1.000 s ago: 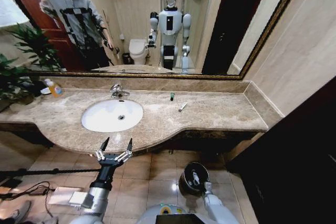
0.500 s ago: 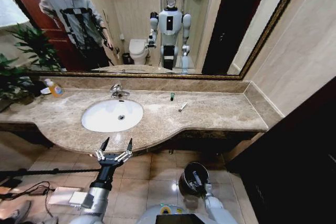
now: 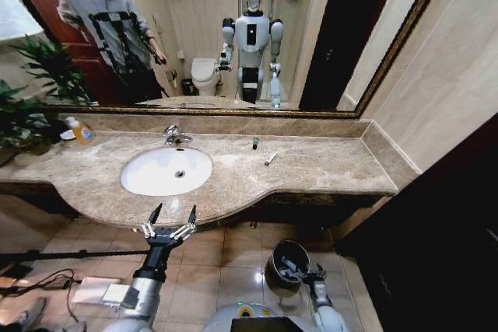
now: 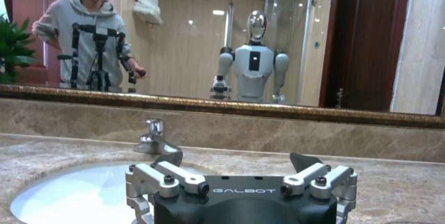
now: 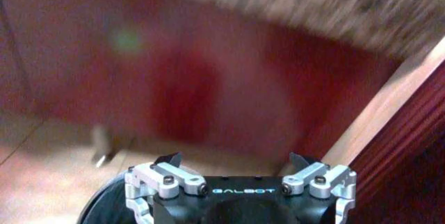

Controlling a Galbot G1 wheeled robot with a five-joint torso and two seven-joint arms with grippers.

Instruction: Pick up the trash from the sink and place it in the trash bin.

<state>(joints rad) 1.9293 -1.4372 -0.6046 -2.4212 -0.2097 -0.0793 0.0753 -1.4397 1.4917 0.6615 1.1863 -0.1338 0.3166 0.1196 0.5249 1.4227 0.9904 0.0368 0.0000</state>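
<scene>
The white oval sink point(image 3: 156, 172) with its chrome faucet point(image 3: 175, 136) is set in the beige marble counter point(image 3: 327, 169). Trash lies on the counter to the basin's right: a tiny dark-green-capped piece point(image 3: 254, 143) and a thin pale stick point(image 3: 270, 159). The black trash bin point(image 3: 274, 270) stands on the floor below, with a white and blue item point(image 3: 287, 263) inside. My left gripper point(image 3: 173, 219) hangs open and empty before the counter's front edge, facing the sink point(image 4: 70, 195) and faucet point(image 4: 154, 138). My right gripper point(image 3: 315, 276) is open and empty at the bin's right rim point(image 5: 97, 208).
An orange soap bottle point(image 3: 80, 131) and a plant point(image 3: 31, 106) stand at the counter's left end. A dark wooden panel point(image 3: 443, 223) closes off the right side. Cables point(image 3: 39, 279) lie on the tiled floor at the left. A mirror runs behind the counter.
My right gripper has drawn away to the right of the bin's opening, and a white and blue item now shows inside the bin. The left arm has not moved.
</scene>
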